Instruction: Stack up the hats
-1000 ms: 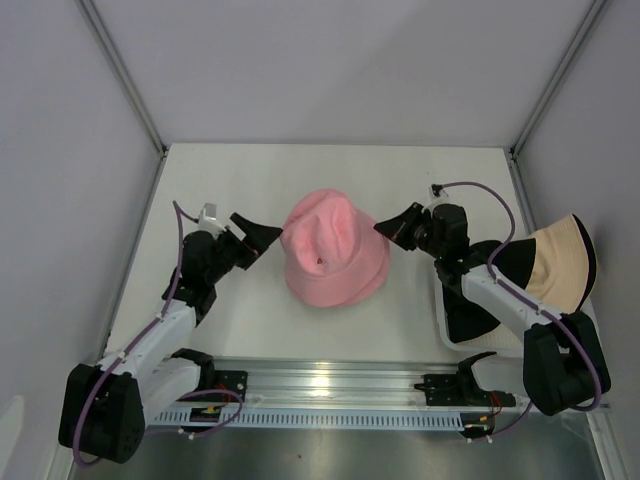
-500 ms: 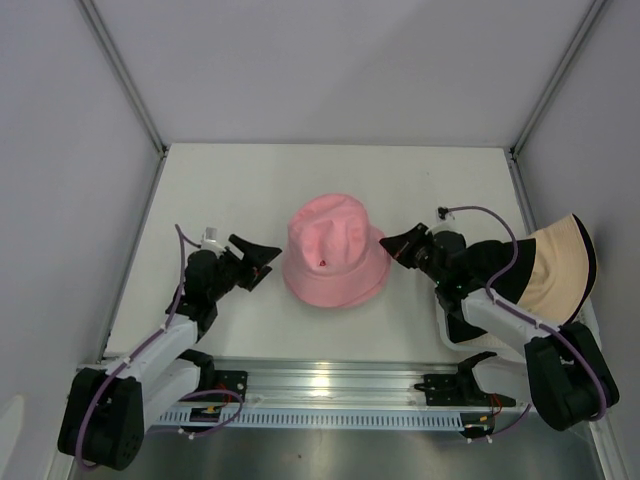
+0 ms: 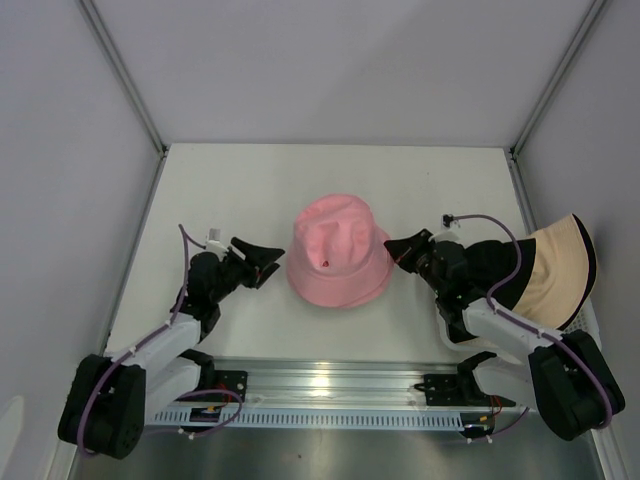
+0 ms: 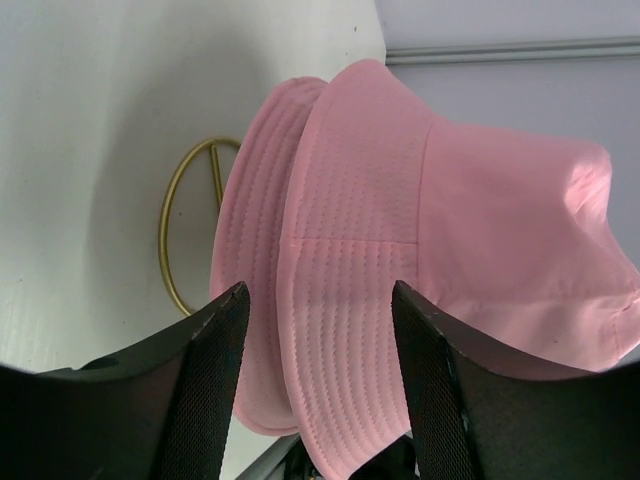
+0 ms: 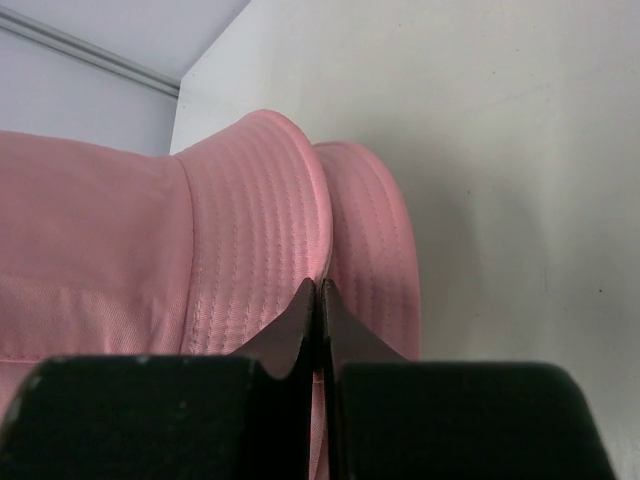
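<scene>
Pink hats point(image 3: 338, 262): two, nested, worktop point(image 3: 240, 190) centre.
Left hand point(image 3: 272, 262): spread wide, holding nothing, facing brim.
Right hand point(image 3: 392, 247): closed tight beside opposite brim.
Beige hat point(image 3: 555, 265), black hat point(image 3: 490, 262): far right.

Left gripper point(image 3: 268, 262) jaws apart, right gripper point(image 3: 393, 247) jaws together.

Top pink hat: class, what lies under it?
A second pink hat shows its brim beneath the top pink hat; a gold ring is partly hidden by them. The lower crown is covered.
</scene>
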Available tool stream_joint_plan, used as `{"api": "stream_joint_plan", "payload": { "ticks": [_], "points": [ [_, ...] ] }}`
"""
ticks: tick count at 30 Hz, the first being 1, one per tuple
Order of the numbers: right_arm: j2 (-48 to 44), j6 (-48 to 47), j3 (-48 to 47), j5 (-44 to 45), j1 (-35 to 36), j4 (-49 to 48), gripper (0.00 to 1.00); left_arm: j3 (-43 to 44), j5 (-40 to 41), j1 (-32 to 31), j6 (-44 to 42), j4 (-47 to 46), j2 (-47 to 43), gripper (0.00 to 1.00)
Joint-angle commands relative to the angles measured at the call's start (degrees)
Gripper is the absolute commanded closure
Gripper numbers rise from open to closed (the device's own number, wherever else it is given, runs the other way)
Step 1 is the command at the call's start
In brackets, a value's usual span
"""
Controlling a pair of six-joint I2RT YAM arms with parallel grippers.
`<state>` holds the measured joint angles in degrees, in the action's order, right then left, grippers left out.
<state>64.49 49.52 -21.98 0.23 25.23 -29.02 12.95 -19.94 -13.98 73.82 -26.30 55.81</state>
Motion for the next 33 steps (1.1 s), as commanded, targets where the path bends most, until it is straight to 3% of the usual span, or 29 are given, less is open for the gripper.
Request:
{"api": "stream_joint_plan", "payload": {
  "ticks": [1, 7, 10, 11, 16, 23, 33],
  "points": [
    [1.5, -0.5, -0.4, 3.3, 1.4, -2.7, 1.00, -0.5, -0.8, -1.3, 1.5, -6.0, 2.0, 0.38],
    [2.6, -0.6, -0.6, 3.9, 2.2, -2.8, 1.00, 0.6, -1.4, -3.4, 1.7, -9.4, 6.3, 0.39],
    [2.7, -0.9, -1.0, 4.0, 2.3, -2.5, 1.00, 0.8, -1.9, -4.0, 2.3, -12.1, 7.8, 0.53],
    [2.7, -1.1, -1.0, 4.0, 2.4, -2.4, 1.00, 1.0, -1.9, -4.2, 2.3, -11.8, 8.3, 0.66],
    [2.8, -1.5, -1.2, 4.5, 2.4, -1.7, 1.00, 1.2, -0.6, -4.4, 1.8, -10.6, 8.8, 0.99],
    [3.9, -2.4, -1.4, 4.9, 2.5, -1.4, 1.00, 0.7, 2.4, -4.5, -0.5, -8.7, 9.9, 0.99],
    [5.7, -7.0, -2.2, 7.2, 2.8, 1.7, 1.00, 3.0, 11.9, -6.7, -12.6, 4.4, 11.2, 1.00]
  ]
}}
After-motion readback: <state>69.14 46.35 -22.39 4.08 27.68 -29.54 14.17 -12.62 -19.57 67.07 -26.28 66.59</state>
